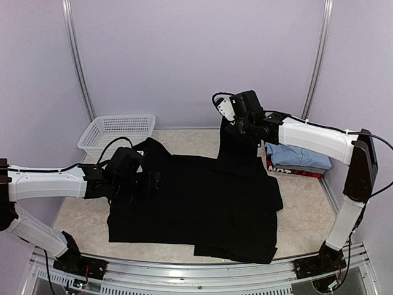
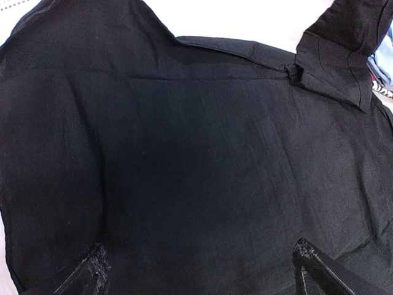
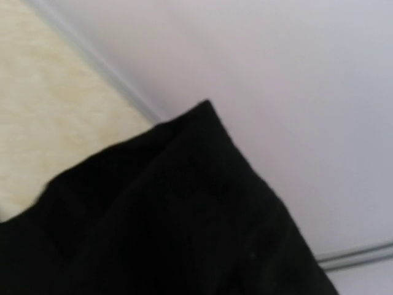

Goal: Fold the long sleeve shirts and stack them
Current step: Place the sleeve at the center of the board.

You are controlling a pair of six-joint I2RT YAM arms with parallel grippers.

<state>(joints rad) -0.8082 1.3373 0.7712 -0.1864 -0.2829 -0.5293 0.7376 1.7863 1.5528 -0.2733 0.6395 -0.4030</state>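
Task's thing: the black shirt (image 1: 202, 209) lies spread on the table (image 1: 307, 212), between the two arms, wider from left to right than from near to far.
Raised part: a narrow strip at its far right corner (a sleeve, by its look) climbs off the table to the right gripper (image 1: 236, 128).
Right gripper: it hangs above that corner with the cloth drawn up to it, so I judge it clamped on the strip; its wrist view shows only black cloth, wall and a bare patch of table, so the fingers themselves are hidden.
Left gripper: the left gripper (image 1: 155, 183) sits low over the left part of the shirt. Its fingers (image 2: 92, 270) stand wide apart with flat cloth beneath and nothing pinched between them.
Already stacked: the light blue shirt (image 1: 298, 155) lies folded on top of the red-and-black shirt (image 1: 293, 171), at the right edge, just beside the black shirt.
Basket: the white basket (image 1: 92, 138) stands at the far left, near the shirt's far left corner.
Relation that counts: the shirt's body lies toward the near left from the right gripper, and the strip runs from that gripper down to the shirt's right edge.
Likely next move: laying the strip back down near the far right corner, with the right arm plainly the nearer one.
Risk: with the left fingers open and gripping nothing, the body could drag along with the pull.
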